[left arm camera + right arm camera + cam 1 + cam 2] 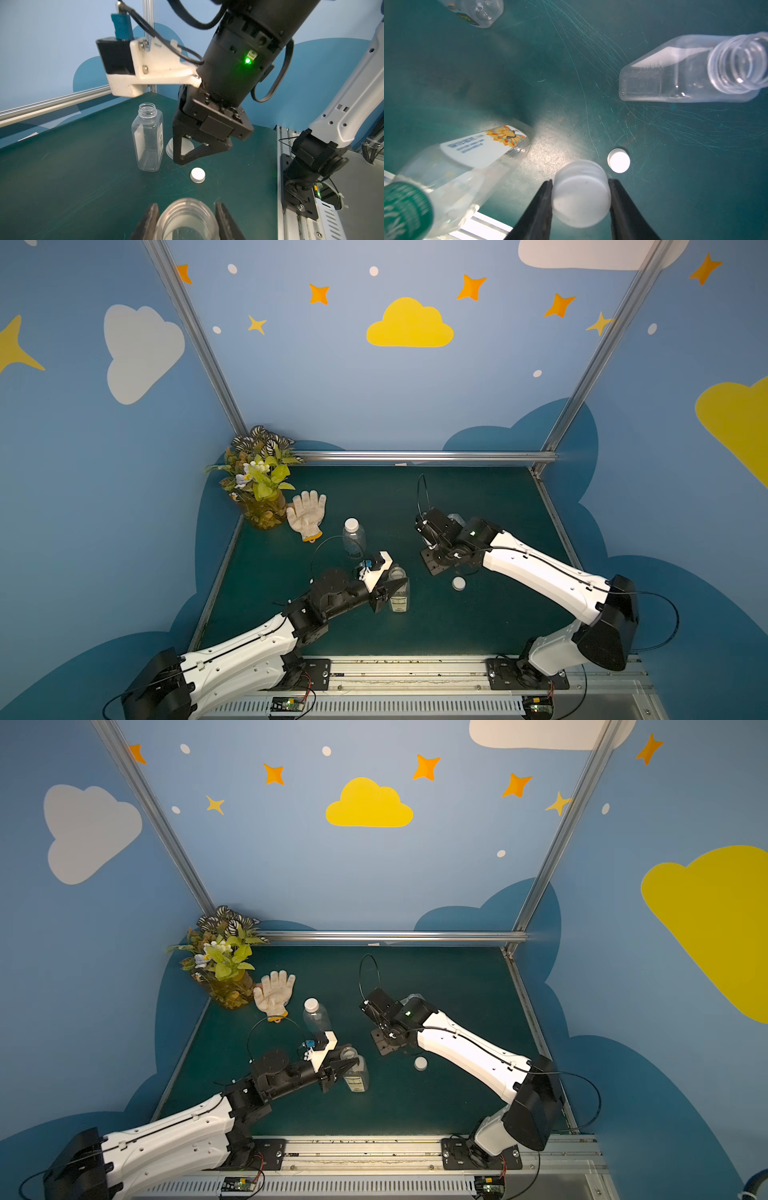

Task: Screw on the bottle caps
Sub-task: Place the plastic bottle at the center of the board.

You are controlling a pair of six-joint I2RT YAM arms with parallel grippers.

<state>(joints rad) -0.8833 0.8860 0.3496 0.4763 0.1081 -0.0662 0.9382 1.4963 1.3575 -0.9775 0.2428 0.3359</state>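
One big cap [581, 199] sits clamped in the right fingers [537, 212], just beside the small cap [618, 160] lying on the table [529, 72]; left fingers [148, 218] clamp an open bottle [186, 220], upright, to that small cap's left.

Before the loose cap [459, 583] the counter [457, 635] lies bare to its front edge. Just behind it hangs the right tool [580, 181] with a second cap [581, 201]; on its left the wide bottle [400, 593] in the left tool [187, 207] bars the way.

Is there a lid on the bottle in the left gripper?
No, the bottle in the left gripper has an open, uncapped mouth.
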